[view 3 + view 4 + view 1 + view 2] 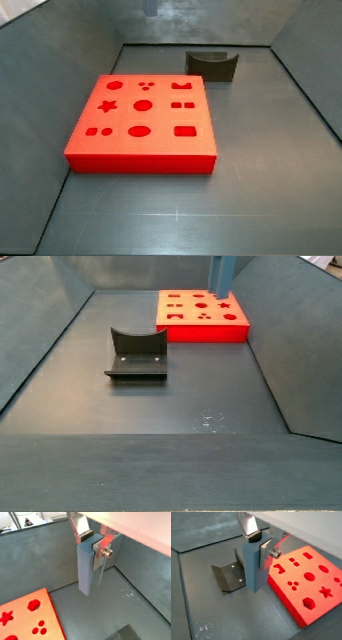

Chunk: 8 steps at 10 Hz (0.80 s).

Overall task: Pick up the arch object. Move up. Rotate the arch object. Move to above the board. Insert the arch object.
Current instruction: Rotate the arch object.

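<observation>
In both wrist views my gripper (pixel 93 543) (pixel 262 543) is shut on the upper end of the arch object (pixel 87 567) (pixel 251 569). It is a slender grey-blue bar that hangs straight down, clear of the floor. The board (pixel 27 614) (pixel 308 582), a thick red-orange slab with shaped holes, lies off to one side below the bar. In a side view the bar's lower end (pixel 223 271) shows at the picture's upper edge, over the far right part of the board (pixel 201 311). The gripper itself is out of both side views. The board (pixel 144 120) lies flat.
The fixture (pixel 228 576) (pixel 211 64) (pixel 136 353), a dark bracket on a base plate, stands on the grey floor apart from the board. Grey walls (pixel 307 90) enclose the floor on all sides. White scuff marks (pixel 207 421) dot the floor.
</observation>
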{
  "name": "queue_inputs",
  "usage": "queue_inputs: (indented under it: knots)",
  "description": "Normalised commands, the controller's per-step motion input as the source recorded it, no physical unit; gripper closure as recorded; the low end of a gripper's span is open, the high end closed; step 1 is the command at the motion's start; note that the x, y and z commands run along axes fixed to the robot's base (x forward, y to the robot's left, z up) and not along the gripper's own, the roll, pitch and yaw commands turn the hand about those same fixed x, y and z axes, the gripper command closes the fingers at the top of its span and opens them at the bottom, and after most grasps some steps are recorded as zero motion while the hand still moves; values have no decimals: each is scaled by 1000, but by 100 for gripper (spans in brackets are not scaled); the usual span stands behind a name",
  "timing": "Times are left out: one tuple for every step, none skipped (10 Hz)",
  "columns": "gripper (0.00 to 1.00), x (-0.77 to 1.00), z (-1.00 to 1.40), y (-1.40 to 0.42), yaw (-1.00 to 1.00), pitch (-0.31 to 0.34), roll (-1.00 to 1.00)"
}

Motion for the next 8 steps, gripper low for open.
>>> queue_inputs:
  knots:
    - [100,32,0,-10,-870,-19,-53]
    - [100,28,7,-16,-716,-17,-53]
    - [100,24,5,-13,-506,-13,-53]
    - [100,22,4,-8,-292,-12,-53]
    - [100,0,0,0,-481,-11,-54]
    - [100,-1,-1,3,-401,-11,-54]
    - [100,-1,-1,4,-253,-11,-54]
    - [100,0,-1000,0,-170,-11,-54]
